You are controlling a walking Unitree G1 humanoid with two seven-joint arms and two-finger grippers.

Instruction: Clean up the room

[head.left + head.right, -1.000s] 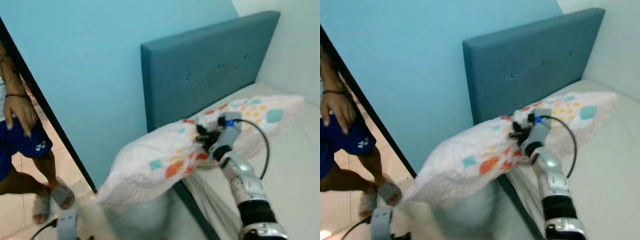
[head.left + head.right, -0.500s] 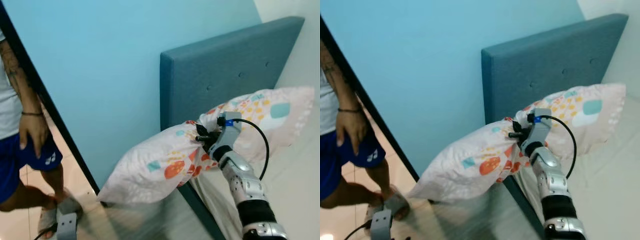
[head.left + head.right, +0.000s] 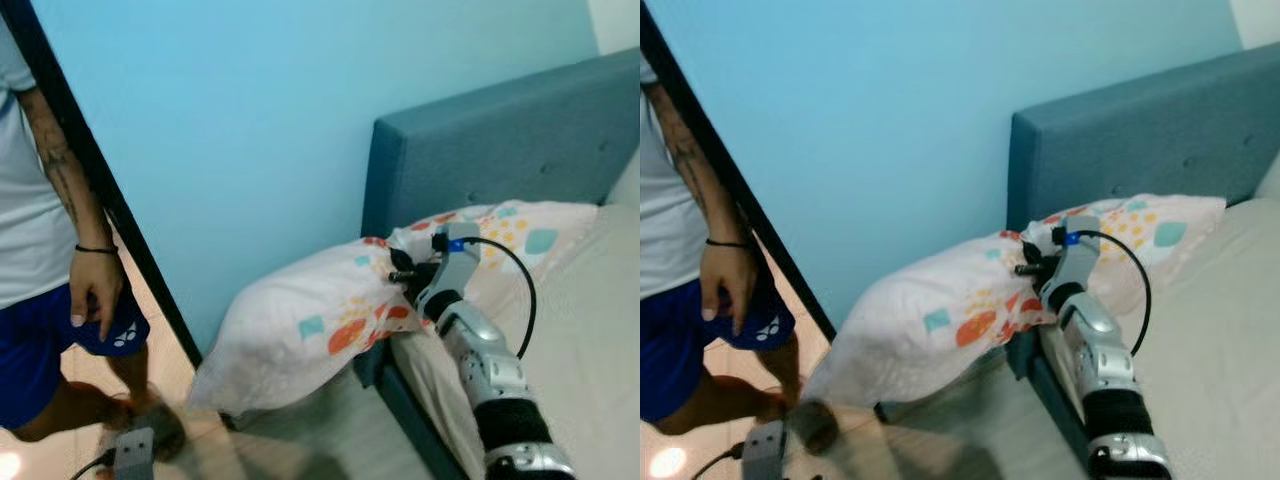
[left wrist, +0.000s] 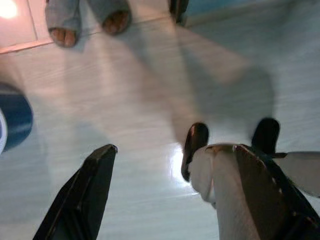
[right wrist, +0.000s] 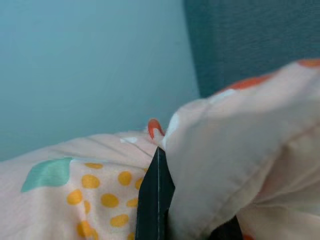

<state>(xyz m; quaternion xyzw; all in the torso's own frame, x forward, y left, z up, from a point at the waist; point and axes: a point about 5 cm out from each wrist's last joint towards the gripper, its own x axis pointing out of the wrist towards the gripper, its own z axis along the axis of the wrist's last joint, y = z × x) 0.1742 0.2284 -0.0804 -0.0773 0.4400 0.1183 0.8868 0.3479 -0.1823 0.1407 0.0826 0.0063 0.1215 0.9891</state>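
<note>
Our right hand point(image 3: 408, 275) grips the patterned pillow point(image 3: 330, 320), overhanging the bed point(image 3: 590, 330) edge beside the blue headboard point(image 3: 500, 150). Left hand point(image 4: 170, 200) released above floor. Person point(image 3: 50, 260) stands near, left.

Looks like a home bedroom: bed point(image 3: 590, 330) with blue headboard point(image 3: 500, 150) right behind the pincer point(image 3: 408, 272), pale blue wall point(image 3: 250, 130) beyond.

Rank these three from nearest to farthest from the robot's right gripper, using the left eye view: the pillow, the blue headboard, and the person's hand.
1. The pillow: the right gripper is clamped on its fabric, at the bed's corner.
2. The blue headboard: just behind and above the gripper, against the wall.
3. The person's hand: far off on the robot's left, by the doorway.
</note>
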